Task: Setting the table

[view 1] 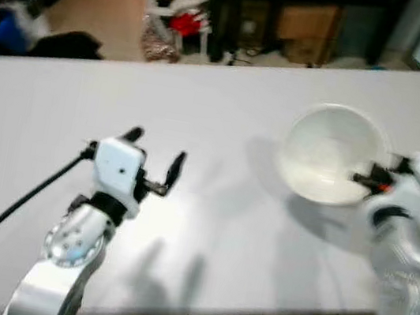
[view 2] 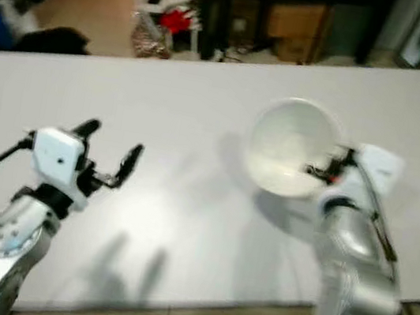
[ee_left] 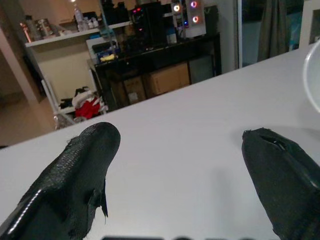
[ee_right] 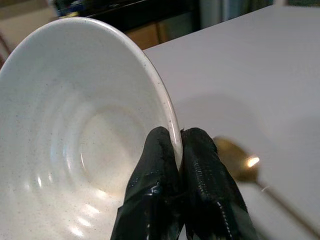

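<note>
Right gripper (ee_right: pixel 179 145): jaws pinched on the rim of the round white speckled ceramic bowl (view 1: pixel 330 153), one finger inside and one outside, bowl tilted and held over the right part of the plain white bench (view 1: pixel 210 205). A gold metal spoon (ee_right: pixel 240 160) lies on the bench just beyond the fingers. Left gripper (view 1: pixel 156 157): jaws wide apart, holding nothing, over the bench well apart from the bowl.

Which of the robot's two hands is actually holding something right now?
The right hand: its fingers are pinched on the rim of the white bowl, one inside and one outside. The left hand is open above the bare table, holding nothing.
</note>
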You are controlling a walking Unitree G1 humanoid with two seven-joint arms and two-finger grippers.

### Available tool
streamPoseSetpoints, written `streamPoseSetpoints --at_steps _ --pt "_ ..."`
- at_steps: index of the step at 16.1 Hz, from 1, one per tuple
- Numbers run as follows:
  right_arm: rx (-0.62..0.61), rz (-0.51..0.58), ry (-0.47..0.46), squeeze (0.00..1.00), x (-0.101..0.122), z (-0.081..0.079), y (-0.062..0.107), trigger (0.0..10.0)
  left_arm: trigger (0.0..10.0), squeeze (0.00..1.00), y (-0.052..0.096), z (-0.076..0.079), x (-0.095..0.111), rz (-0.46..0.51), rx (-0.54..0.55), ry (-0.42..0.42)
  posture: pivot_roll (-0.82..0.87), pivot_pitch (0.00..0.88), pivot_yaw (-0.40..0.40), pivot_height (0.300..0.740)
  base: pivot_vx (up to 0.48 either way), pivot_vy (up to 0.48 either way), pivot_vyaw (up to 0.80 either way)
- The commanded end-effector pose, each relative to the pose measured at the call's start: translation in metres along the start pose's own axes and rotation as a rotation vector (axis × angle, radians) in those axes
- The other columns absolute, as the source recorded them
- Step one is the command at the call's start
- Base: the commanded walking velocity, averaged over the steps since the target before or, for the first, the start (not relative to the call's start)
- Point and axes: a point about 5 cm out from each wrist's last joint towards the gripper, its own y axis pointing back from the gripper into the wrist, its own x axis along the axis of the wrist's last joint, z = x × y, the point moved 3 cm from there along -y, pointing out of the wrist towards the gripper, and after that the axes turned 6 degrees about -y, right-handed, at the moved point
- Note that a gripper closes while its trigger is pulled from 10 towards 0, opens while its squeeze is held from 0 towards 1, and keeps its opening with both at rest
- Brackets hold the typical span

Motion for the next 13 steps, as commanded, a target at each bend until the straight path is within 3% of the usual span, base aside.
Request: streamPoseSetpoints --at_steps 1,4,7,10,12,13 --pt "0.111 -0.002 -0.034 0.00 0.004 -0.025 0.001 10.0 10.0 0.13 0.004 -0.007 -0.002 -0.008 0.012 -0.016 -0.15 0.000 0.065 0.740 0.345 0.000 0.00" --pt "0.093 -0.004 -0.038 0.00 0.004 -0.023 -0.001 10.0 10.0 0.12 0.006 -0.005 -0.003 -0.014 0.004 -0.004 -0.14 0.000 0.063 0.740 0.315 0.000 0.00" --pt "0.047 -0.021 -0.082 0.00 0.007 -0.015 -0.008 10.0 10.0 0.09 0.007 -0.004 -0.003 -0.017 0.005 0.009 -0.14 0.000 0.059 0.740 0.000 0.000 0.00" --pt "0.003 -0.127 -0.154 0.00 0.006 -0.001 -0.035 10.0 10.0 0.09 0.005 0.005 0.001 -0.005 -0.070 0.001 -0.14 0.000 0.061 0.740 0.000 0.000 0.00" --pt "-0.025 -0.143 -0.192 0.00 0.012 0.012 -0.056 10.0 10.0 0.09 0.003 0.015 0.004 -0.010 -0.160 0.037 -0.13 0.003 0.067 0.740 0.000 0.000 0.00" --pt "-0.031 -0.147 -0.196 0.00 0.013 0.014 -0.059 10.0 10.0 0.09 0.002 0.015 0.004 -0.012 -0.171 0.039 -0.13 0.003 0.067 0.740 0.000 0.000 0.00"
